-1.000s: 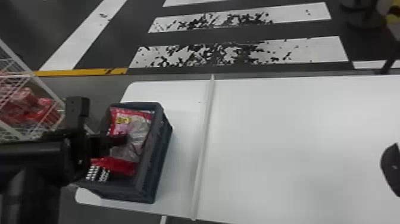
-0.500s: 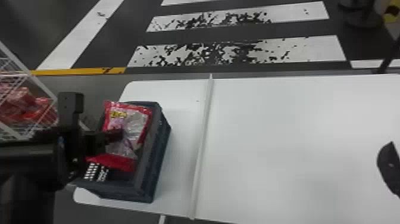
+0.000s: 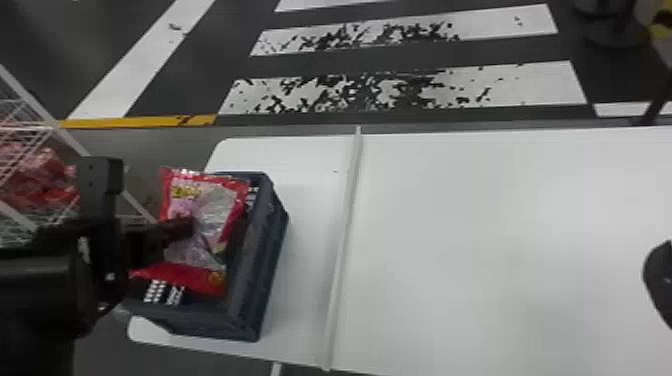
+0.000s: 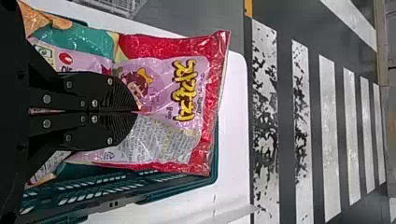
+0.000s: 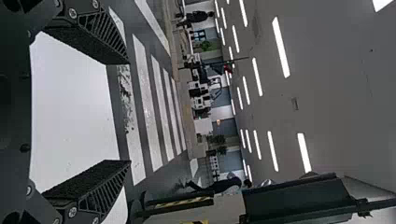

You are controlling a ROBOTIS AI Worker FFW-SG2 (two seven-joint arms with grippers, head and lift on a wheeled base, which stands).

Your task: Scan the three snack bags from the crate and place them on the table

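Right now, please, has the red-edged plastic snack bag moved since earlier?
Yes: the bag has shifted left and up in the head view, against the dark plastic crate.

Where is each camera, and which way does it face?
Head view: on the head, facing forward, down to table and crate; left arm and right arm show.
Left wrist view: on that wrist, facing the snack bag; closed left gripper shows.
Right wrist view: on that wrist, facing past table to ceiling lights; open right gripper shows.
Head and left wrist views share snack bag and crate.
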